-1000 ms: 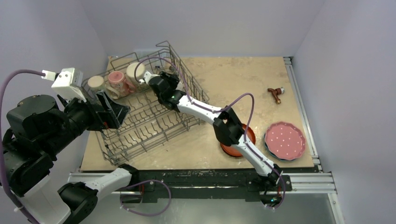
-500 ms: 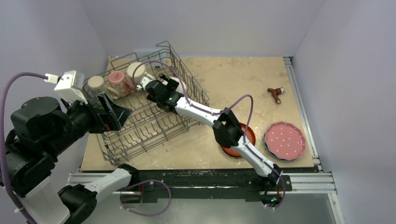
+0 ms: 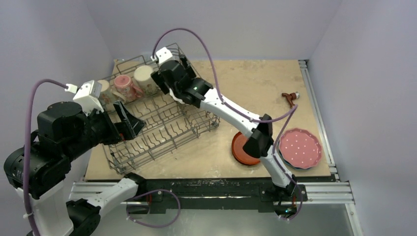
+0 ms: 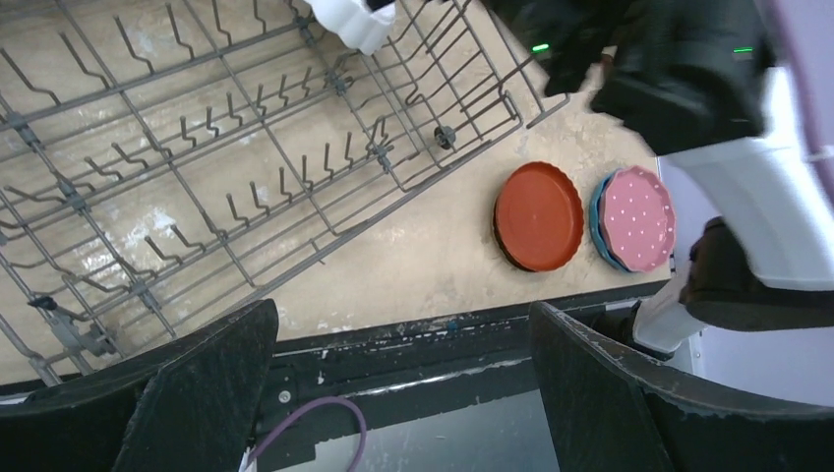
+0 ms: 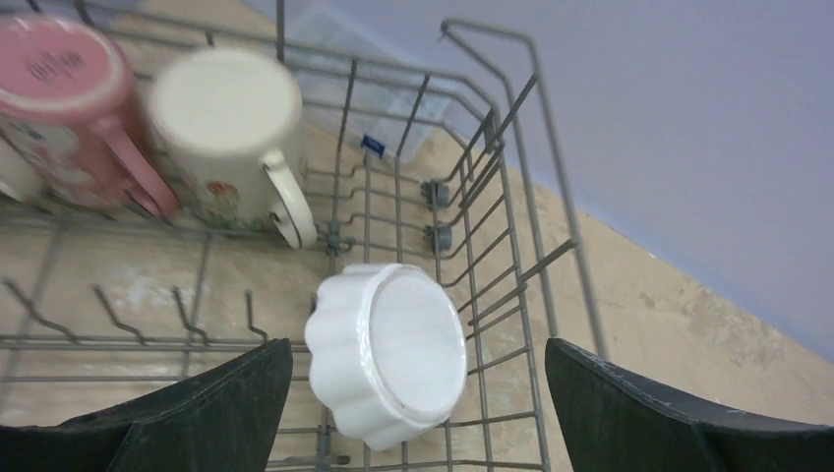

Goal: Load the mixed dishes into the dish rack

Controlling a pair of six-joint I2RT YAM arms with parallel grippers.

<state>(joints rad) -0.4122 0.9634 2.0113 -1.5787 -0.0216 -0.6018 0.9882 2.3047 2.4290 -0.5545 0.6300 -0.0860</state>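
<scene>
Right wrist view first: the white fluted bowl [image 5: 386, 354] is seen base-up inside the dish rack [image 4: 445, 135], just beside the far wire side. The cream mug [image 5: 224, 138] and pink mug [image 5: 59, 98] are parked one row behind it. The right gripper [image 5: 415, 344] is spread wide above the bowl with nothing pinched, so the bowl looks done. The left gripper [image 4: 403, 307] is also gaping and empty, hung over the near edge of the rack.

So the plates are probably what's left. The red-orange plate [image 4: 539, 216] lies flat on the table, with the pink white-dotted plate [image 4: 639, 218] just beside it, stacked on the blue plate [image 4: 596, 211].

Tips for the step in hand:
- The right arm should be lifted straight up before it's swung away, so the raised wire side isn't clipped.
- A flat plate would best be taken by its rim, and it'll likely slide if it's nudged first.
- Plates should be stood upright between tines, well apart from the mugs.

Stuff that can't be made out:
- Whether the bowl is seated on tines or only leaning.
- In the top view the bowl is covered by the right arm.
- Only a sliver of the blue plate is shown.
- The beige mug [image 3: 102, 87] is partly blocked by the left arm.
</scene>
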